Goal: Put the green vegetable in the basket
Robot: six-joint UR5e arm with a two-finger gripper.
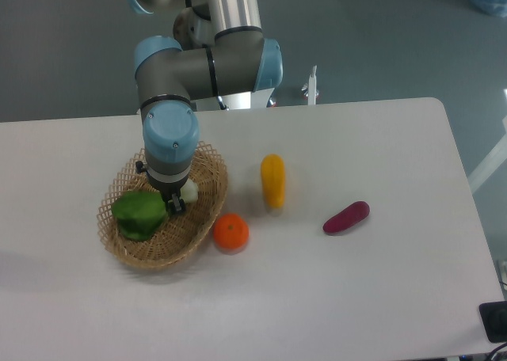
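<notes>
The green vegetable (139, 214) lies inside the basket (207, 177), its dark green leaves to the left and its whitish stem base to the right. The basket is oval, tan wicker, and stands on the left part of the table. My gripper (174, 203) points straight down over the middle of the vegetable, at or just above it. The blue wrist hides most of the fingers; two dark fingertips show, one by the stem and one left of the wrist. I cannot tell whether the jaws grip the vegetable.
An orange (231, 232) sits just right of the basket's front rim. A yellow oblong vegetable (272, 180) stands further right, and a purple-red oblong vegetable (346, 217) lies beyond it. The arm's base rises behind the basket.
</notes>
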